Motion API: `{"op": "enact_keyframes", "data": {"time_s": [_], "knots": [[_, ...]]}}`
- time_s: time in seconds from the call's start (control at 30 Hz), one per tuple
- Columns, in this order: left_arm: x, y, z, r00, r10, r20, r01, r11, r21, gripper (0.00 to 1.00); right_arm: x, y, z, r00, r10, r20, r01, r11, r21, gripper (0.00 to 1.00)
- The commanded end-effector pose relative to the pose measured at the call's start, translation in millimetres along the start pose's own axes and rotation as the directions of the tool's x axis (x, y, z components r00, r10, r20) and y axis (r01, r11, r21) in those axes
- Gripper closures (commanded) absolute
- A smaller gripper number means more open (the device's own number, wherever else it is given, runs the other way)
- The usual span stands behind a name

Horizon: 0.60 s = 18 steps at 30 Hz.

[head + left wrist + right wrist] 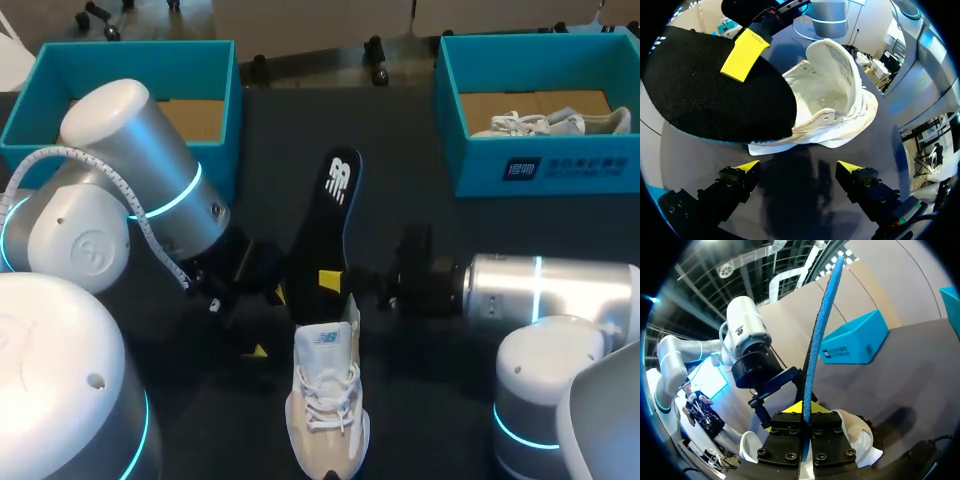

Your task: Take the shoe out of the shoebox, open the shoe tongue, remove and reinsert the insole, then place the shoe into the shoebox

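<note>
The right wrist view showed the right gripper (803, 409) jaws clamped on the insole (705, 90), edge-on; the left wrist view showed the left gripper (799, 167) jaws apart, empty, facing the shoe (840, 100) mouth. On the bench (480, 240) the shoe lay lengthwise near-to-far, toe toward the robot, insole running away beyond it.
</note>
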State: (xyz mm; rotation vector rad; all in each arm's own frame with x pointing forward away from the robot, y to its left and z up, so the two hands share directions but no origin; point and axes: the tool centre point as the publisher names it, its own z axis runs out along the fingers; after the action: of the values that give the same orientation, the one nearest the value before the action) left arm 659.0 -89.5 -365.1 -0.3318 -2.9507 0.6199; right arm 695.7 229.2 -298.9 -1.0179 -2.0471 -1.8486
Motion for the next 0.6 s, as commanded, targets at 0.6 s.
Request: {"op": "enact_keyframes", "data": {"time_s": [0.6], "knots": [[0.8, 0.4, 0.3, 1.000, 0.001, 0.002, -0.001, 1.000, 0.001, 0.00, -11.3, -0.6, -3.5, 1.000, -0.009, 0.029, 0.007, 0.999, 0.048, 1.00]]}}
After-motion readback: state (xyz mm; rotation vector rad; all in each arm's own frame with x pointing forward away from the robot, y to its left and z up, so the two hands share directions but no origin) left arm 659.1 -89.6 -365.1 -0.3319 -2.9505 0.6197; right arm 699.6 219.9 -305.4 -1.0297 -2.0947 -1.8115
